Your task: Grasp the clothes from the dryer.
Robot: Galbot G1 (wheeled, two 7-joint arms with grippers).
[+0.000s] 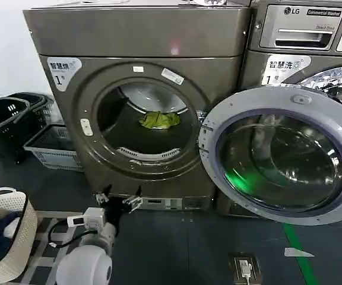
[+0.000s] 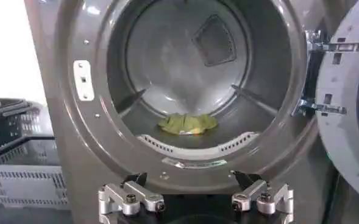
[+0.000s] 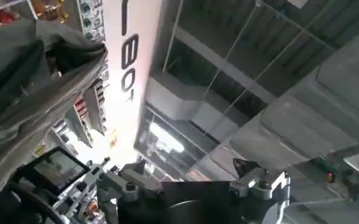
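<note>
Head view first: I see the dryer [image 1: 141,107] with its round door [image 1: 281,154] swung wide to the right, and the clothes [image 1: 159,120], a small yellow-green bundle, lying on the drum floor toward the back, touching nothing but the drum. My left gripper [image 1: 119,200] sits low in front of the machine, below the porthole rim, well apart from the bundle, with its fingers spread and nothing between them. From the left wrist camera I get the same: both fingers [image 2: 130,198] stand wide apart, pointed at the opening, with the clothes [image 2: 187,123] lying deeper inside behind the slotted lint grille [image 2: 197,145]. My right gripper [image 3: 188,176] points up at a ceiling, fingers spread apart, holding nothing. A cream basket [image 1: 5,234] stands on the floor at my left, and dark baskets [image 1: 10,122] beside the dryer.
</note>
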